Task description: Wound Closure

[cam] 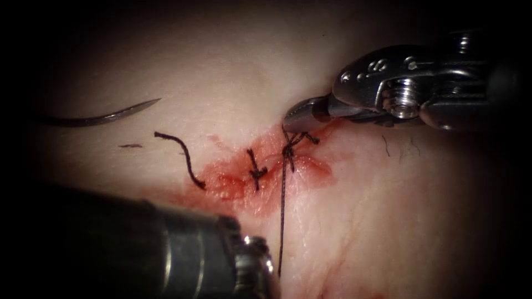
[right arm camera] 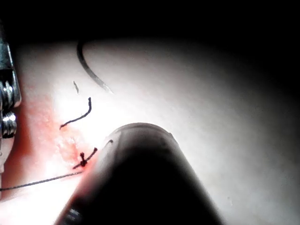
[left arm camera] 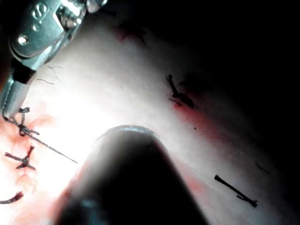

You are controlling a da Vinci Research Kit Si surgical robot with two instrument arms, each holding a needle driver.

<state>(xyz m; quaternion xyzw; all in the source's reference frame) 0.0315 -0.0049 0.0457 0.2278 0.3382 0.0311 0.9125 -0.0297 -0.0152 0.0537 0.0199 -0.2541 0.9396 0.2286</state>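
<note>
The curved needle [cam: 100, 117] lies loose on the tissue [cam: 399, 210] to the left of the cut, held by neither tool and not in the tissue; it is also in the right wrist view [right arm camera: 91, 72]. My right tool [cam: 291, 119] reaches in from the right, its jaws shut on the thread just above the right-hand knot [cam: 289, 148]. From that knot a long thread [cam: 282, 216] runs straight down to beside my left tool [cam: 246, 266] at the bottom. The left wrist view has the right tool [left arm camera: 9, 105] at the same knot [left arm camera: 22, 127].
A second tied stitch [cam: 256, 173] sits left of the knot in red fluid [cam: 233, 185]. A loose cut piece of thread [cam: 180, 155] and a tiny bit [cam: 130, 146] lie further left. Other tied stitches [left arm camera: 180, 96] lie on the tissue in the left wrist view.
</note>
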